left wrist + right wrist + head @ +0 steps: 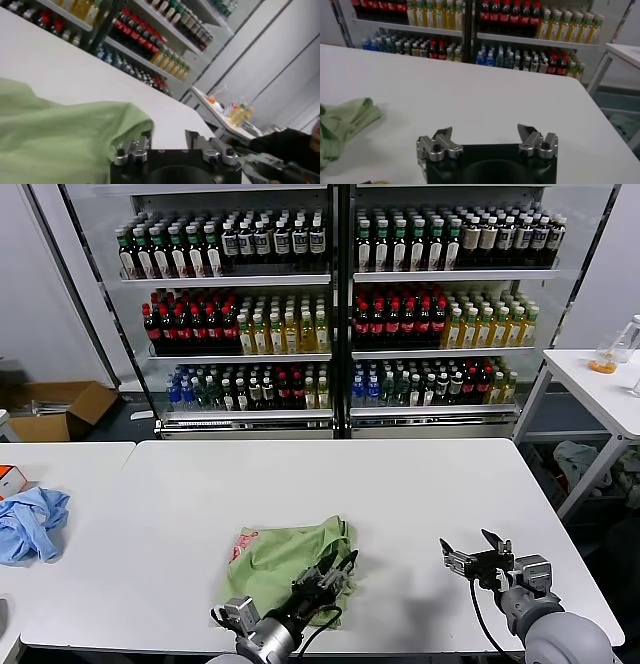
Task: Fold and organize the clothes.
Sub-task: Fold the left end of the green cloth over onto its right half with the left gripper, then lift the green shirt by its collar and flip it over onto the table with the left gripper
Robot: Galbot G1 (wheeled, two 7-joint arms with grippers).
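The light green shirt (285, 559) lies bunched in a rough fold on the white table (400, 484), near its front edge, with a bit of pink print (243, 542) at its left side. My left gripper (335, 572) is open and low over the shirt's front right corner. In the left wrist view (167, 140) one finger (134, 148) is at the edge of the green cloth (60, 135). My right gripper (468, 546) is open and empty above bare table to the right of the shirt. The right wrist view (485, 132) shows the shirt (340, 125) off to one side.
A smaller light blue garment (30, 524) lies on the adjoining table at the left, by an orange box (10, 477). Drink coolers full of bottles (340, 314) stand behind. Another white table (600, 384) is at the right. A cardboard box (60, 409) is on the floor.
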